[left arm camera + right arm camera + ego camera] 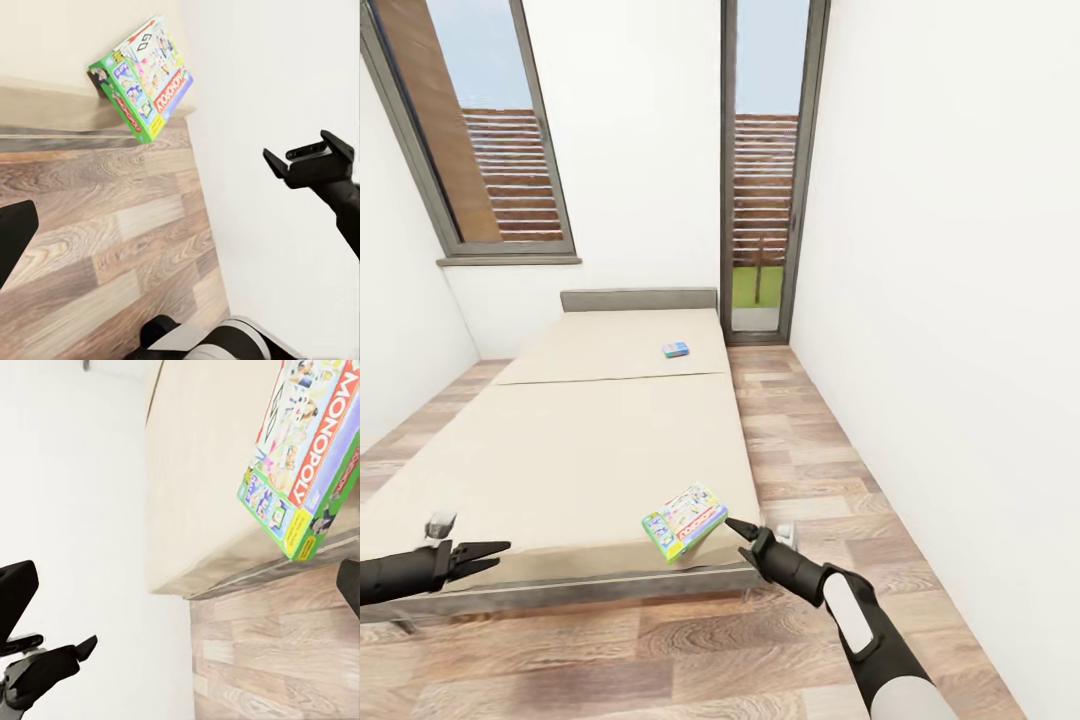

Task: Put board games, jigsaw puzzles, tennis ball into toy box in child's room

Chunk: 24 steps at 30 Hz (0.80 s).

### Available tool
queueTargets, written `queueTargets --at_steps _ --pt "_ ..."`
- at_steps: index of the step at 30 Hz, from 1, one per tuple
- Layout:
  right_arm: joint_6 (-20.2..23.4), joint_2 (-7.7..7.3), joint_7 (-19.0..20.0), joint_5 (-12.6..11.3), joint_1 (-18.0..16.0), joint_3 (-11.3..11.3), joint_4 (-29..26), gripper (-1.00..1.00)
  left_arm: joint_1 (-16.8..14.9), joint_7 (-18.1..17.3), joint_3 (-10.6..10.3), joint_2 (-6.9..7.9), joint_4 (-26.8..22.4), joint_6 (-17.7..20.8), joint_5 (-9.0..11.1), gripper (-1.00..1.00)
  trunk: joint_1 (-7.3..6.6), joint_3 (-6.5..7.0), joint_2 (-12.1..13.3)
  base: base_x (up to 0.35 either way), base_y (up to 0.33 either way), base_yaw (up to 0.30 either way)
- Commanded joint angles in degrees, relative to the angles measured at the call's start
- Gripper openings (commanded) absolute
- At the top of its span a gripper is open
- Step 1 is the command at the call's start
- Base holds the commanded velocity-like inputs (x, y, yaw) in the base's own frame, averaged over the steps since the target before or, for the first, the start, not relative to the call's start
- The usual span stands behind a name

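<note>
You face the bed (580,440), a broad, low slab of matte cream-beige fabric with one seam across it and a grey headboard at its far end. Near you, on the bed's near right corner, lies the Monopoly board game (684,522), a thin rectangular cardboard box with a green edge, a cartoon print and a red-lettered band; one corner reaches the mattress edge. Far up the bed, past the seam and right of centre, sits the small blue board game (676,349), flat on the fabric.

Your right gripper (741,529) hovers just right of the Monopoly box, off the bed's corner, its black tapered fingers pointing at the box without touching it; whether they are spread or closed you cannot tell from here. Your left gripper (498,553) hangs over the bed's near edge at the left, well apart from both boxes, its two slim fingers slightly parted and holding nothing.

The floor (800,440) is wood plank with a visible grain, running along the right of the bed to a tall narrow glazed door (762,170). The walls are plain white.
</note>
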Motion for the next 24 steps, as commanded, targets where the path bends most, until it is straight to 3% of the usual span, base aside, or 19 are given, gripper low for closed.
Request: queueTargets --at_steps 1,6,11,24 --pt "0.40 0.05 0.09 -0.65 -0.04 -0.28 0.53 1.00 -0.03 -0.84 0.02 0.00 0.01 0.32 -0.07 1.00 -0.01 -0.05 -0.03 0.000 0.026 0.000" --pt "0.32 0.06 0.14 -4.36 -0.05 -0.29 4.10 1.00 -0.03 -4.53 -0.01 -0.55 0.01 -1.77 -0.12 1.00 -0.01 -0.05 -0.03 0.000 0.013 0.000" --pt "-0.10 0.06 0.10 -7.91 -0.05 -0.23 5.73 1.00 -0.03 -4.53 0.03 -1.26 0.02 -2.63 -0.26 1.00 -0.01 -0.05 -0.03 0.000 0.003 0.000" --pt "-0.60 0.12 0.08 -9.41 -0.05 -0.20 6.29 1.00 -0.03 -4.53 0.07 -1.45 0.02 -2.90 -0.14 1.00 1.53 -1.31 -2.83 0.000 0.000 0.000"
